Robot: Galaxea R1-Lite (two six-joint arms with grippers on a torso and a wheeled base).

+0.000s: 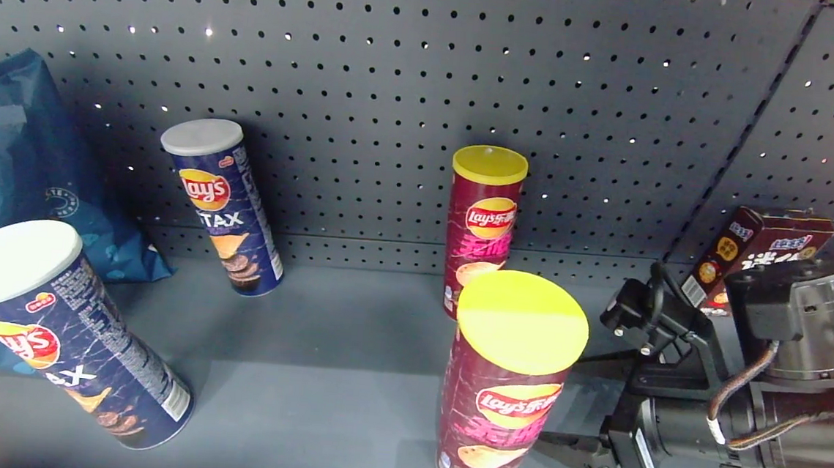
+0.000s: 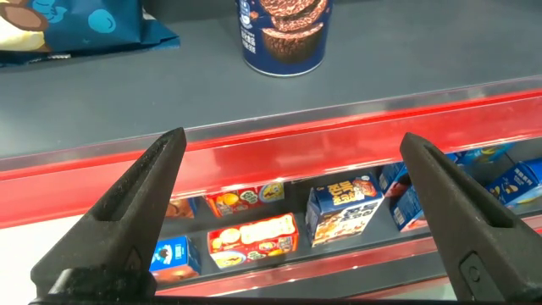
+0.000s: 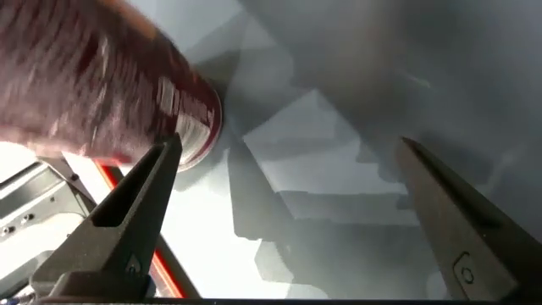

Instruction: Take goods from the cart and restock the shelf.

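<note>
Restocking seems nearly done for one item: the front maroon can (image 1: 505, 387) stands upright on the shelf (image 1: 319, 374), long axis vertical, with a second maroon can (image 1: 484, 224) behind it at 12 o'clock. The right pincer (image 1: 587, 378) lies just beside it at 3 o'clock, released and spread wide, holding nothing. The left pincer (image 2: 288, 212), also released, hovers before the shelf's red edge (image 2: 339, 131), farther off. I judge the right arm should retreat toward 3 o'clock without tipping the can.

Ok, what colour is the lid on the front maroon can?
Yellow. The lid shows best in the head view.
</note>
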